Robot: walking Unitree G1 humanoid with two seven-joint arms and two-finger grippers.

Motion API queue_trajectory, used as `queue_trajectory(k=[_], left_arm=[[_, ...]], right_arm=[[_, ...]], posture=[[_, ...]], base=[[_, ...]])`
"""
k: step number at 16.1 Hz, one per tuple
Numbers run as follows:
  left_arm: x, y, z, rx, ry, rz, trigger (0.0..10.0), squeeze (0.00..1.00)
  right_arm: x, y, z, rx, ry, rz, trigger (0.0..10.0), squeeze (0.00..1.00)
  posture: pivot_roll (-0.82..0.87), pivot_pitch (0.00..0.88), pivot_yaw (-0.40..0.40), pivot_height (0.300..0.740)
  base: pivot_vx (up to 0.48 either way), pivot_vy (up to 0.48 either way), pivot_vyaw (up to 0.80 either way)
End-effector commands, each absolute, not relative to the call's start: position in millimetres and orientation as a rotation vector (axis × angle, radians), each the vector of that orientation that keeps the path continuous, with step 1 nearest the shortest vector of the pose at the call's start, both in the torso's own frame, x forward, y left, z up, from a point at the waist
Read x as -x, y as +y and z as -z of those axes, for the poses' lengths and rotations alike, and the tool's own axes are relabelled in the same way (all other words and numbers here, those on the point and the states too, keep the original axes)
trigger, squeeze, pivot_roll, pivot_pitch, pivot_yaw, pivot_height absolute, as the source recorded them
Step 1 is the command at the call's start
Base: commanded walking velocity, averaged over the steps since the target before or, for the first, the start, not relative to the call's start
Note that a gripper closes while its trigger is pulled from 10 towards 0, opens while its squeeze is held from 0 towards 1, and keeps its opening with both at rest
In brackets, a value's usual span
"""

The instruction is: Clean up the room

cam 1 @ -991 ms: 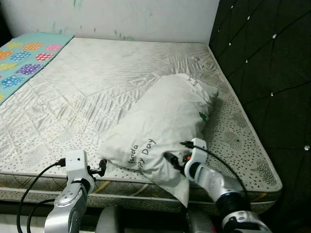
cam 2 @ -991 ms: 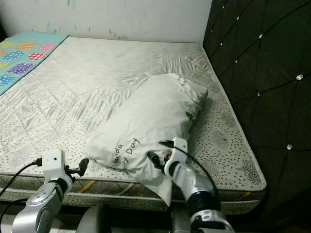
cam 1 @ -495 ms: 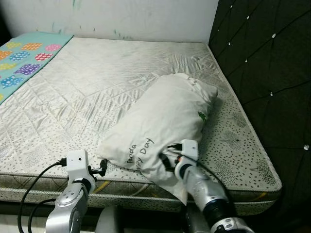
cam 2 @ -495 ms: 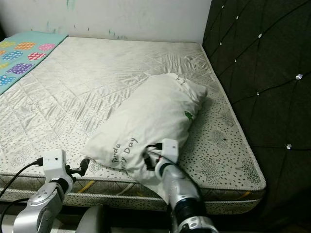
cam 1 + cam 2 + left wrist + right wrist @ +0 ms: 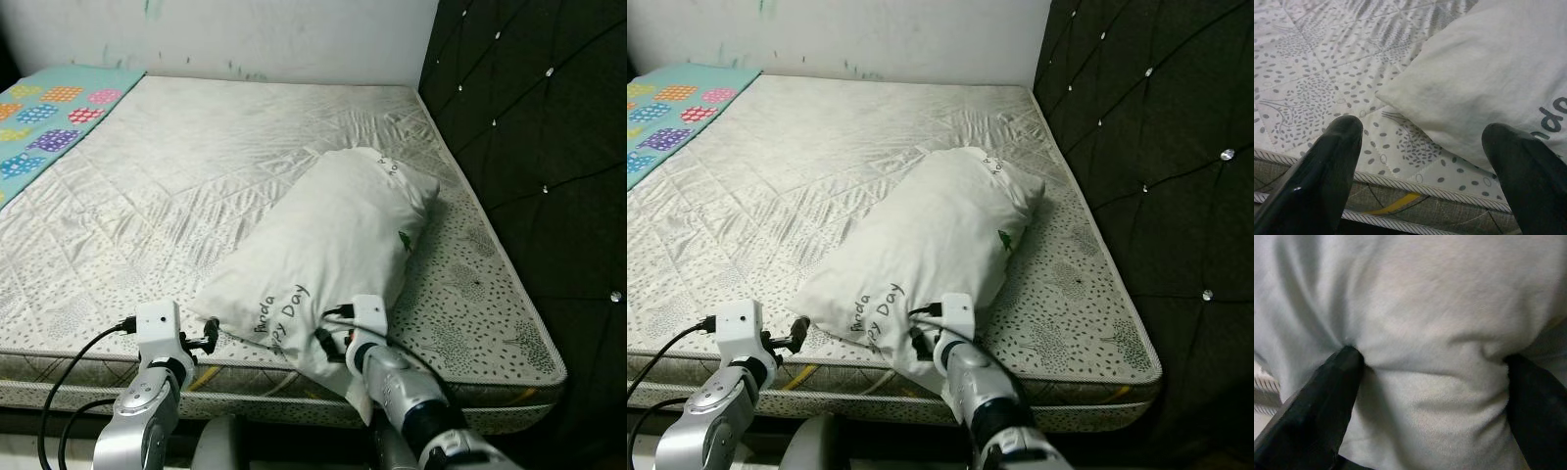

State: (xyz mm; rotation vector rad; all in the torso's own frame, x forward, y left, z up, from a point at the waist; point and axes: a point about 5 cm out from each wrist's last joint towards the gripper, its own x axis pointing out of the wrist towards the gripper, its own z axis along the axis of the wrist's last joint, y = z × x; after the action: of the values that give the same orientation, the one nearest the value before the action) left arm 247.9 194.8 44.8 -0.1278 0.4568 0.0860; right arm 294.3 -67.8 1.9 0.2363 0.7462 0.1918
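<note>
The right gripper (image 5: 1425, 396) had shifted slightly left and down over the past second, staying at the pillow's (image 5: 333, 245) near end. There its fingers (image 5: 1327, 387) were spread wide and pressed into the cloth, which bulged between them in the right wrist view. That looked like the start of a grasp: the jaws straddled a fold of the pillow but had not closed on it. The left gripper (image 5: 1425, 156) had barely moved. It hovered at the near edge, just beside the pillow's near-left corner, fingers (image 5: 1327, 161) spread and holding nothing, the corner lying between them in its wrist view.

The pillow had not shifted. It lay slantwise on the right half of the mattress, one end towards the dark tufted headboard (image 5: 529, 147), the other overhanging the near edge. It was plump, white and soft, printed with dark lettering near the low end and a small green mark near the high end. A colourful blanket (image 5: 49, 117) lay at the far-left corner.

With both grippers at the low end, the pillow seemed about to be lifted or dragged into place.
</note>
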Motion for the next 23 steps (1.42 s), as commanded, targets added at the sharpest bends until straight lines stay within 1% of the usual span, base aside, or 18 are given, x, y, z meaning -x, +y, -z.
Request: queue_trajectory(k=[1, 3, 4, 5, 7, 10, 17, 23], left_arm=[[-250, 195, -50, 0.117, 0.443, -0.088, 10.0, 0.0], [-250, 195, -50, 0.118, 0.445, -0.089, 10.0, 0.0], [-250, 196, -51, 0.12, 0.446, -0.09, 10.0, 0.0], [-250, 195, -51, 0.123, 0.447, -0.091, 10.0, 0.0], [-249, 195, -51, 0.124, 0.448, -0.09, 10.0, 0.0], [-248, 194, -50, 0.125, 0.452, -0.09, 10.0, 0.0], [-249, 196, -50, 0.117, 0.454, -0.091, 10.0, 0.0], [-251, 195, -50, 0.113, 0.454, -0.088, 10.0, 0.0]], right_arm=[[-292, -43, -5, -0.307, 0.772, -0.23, 10.0, 0.0], [-299, -53, -8, -0.394, 0.752, -0.17, 10.0, 0.0], [-301, -55, -8, -0.401, 0.746, -0.161, 10.0, 0.0], [-296, -57, -2, -0.385, 0.761, -0.15, 0.0, 0.0], [-290, -56, 4, -0.38, 0.769, -0.152, 0.0, 0.0], [-292, -52, 2, -0.362, 0.749, -0.186, 0.0, 0.0], [-295, -60, 2, -0.368, 0.735, -0.141, 0.0, 0.0], [-295, -57, 1, -0.371, 0.74, -0.168, 0.0, 0.0]], posture=[[-0.04, 0.0, -0.017, 0.617], [-0.03, 0.0, -0.016, 0.617], [-0.02, 0.0, -0.016, 0.617], [-0.02, 0.0, -0.016, 0.617], [-0.01, 0.0, -0.021, 0.617], [-0.02, 0.0, -0.019, 0.617], [-0.02, 0.0, -0.019, 0.617], [-0.02, 0.0, -0.018, 0.617]], base=[[0.0, 0.0, 0.0], [0.0, 0.0, 0.0], [0.0, 0.0, 0.0], [0.0, 0.0, 0.0], [0.0, 0.0, 0.0], [0.0, 0.0, 0.0], [0.0, 0.0, 0.0], [0.0, 0.0, 0.0]])
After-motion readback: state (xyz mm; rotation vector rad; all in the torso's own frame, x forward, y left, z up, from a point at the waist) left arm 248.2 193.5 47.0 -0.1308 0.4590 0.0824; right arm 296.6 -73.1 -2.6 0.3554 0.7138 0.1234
